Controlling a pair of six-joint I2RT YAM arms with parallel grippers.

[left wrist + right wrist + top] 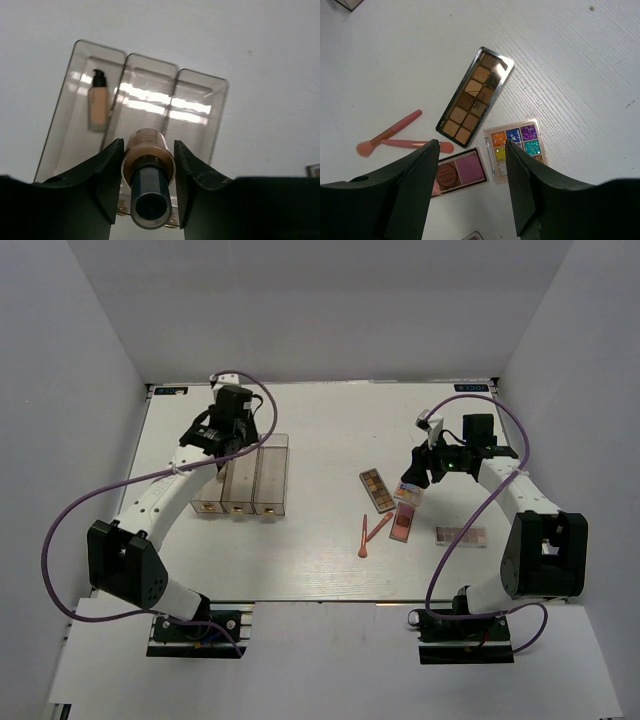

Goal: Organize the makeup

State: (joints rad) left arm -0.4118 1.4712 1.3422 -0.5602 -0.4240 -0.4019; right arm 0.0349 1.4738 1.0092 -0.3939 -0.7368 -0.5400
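Observation:
My left gripper (148,176) is shut on a tan bottle (148,150) with a dark cap, held above the clear three-compartment organizer (200,100). A second beige bottle (97,102) lies in the organizer's left compartment. My right gripper (472,185) hangs open over the table, empty. Below it lie a pink palette (457,172) and a multicolour palette (517,142). A brown eyeshadow palette (475,97) and two orange-pink sticks (387,134) lie beyond them. From above, the left gripper (232,430) is over the organizer (272,475) and the right gripper (415,475) is beside the palettes.
A mauve palette (461,536) lies apart, right of the group and close to the right arm. Purple cables loop off both arms. White walls close in the table on three sides.

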